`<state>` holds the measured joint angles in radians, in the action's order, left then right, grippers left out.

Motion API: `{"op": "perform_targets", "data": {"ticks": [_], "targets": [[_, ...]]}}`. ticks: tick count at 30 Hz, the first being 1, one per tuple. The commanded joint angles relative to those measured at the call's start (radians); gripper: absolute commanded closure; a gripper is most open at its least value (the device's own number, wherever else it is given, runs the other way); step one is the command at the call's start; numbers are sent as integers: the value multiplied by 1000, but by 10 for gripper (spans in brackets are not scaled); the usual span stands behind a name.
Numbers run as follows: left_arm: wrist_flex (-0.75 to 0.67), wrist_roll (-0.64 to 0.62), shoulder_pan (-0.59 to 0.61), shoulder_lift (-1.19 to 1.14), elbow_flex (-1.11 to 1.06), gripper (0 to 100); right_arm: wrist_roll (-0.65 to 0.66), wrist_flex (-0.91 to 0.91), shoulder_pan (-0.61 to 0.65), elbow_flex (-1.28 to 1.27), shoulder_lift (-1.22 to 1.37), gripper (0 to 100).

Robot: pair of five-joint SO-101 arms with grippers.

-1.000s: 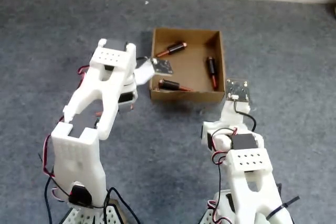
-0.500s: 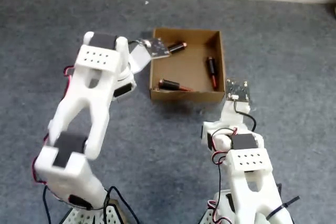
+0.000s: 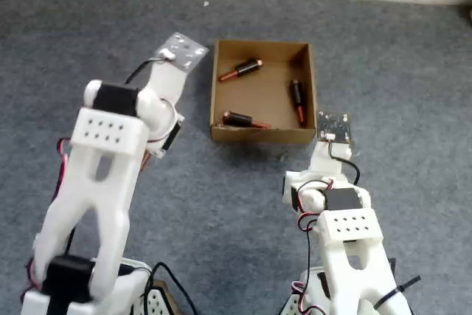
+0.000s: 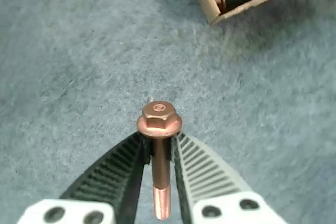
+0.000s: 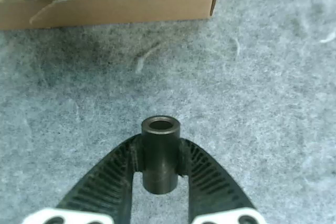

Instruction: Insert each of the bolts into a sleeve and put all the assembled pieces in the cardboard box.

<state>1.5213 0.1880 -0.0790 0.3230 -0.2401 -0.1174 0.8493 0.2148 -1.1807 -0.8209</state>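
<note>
Grey carpet (image 3: 221, 212), cardboard box (image 3: 262, 136) at 12 o'clock: left gripper (image 4: 160, 142) clamps bolt (image 4: 159, 121) shank; right gripper (image 5: 160, 148) clasps upright sleeve (image 5: 159, 167).

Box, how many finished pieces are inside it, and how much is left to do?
Three bolts in sleeves lie in the box, so those look done. In hand: the left claw grips a bare bolt and the right claw grips an empty sleeve, both over the carpet. Left to do: push that bolt into that sleeve and put it in the box.
</note>
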Motion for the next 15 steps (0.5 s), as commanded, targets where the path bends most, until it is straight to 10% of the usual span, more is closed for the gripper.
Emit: {"op": "perform_targets", "data": {"ticks": [1,15], "targets": [[-61,-68,-10,153,-53,995,6,-25,-16,10,-39,993],[-539,-249,-85,532,-499,995,6,31,5,-1,-269,993]]}}
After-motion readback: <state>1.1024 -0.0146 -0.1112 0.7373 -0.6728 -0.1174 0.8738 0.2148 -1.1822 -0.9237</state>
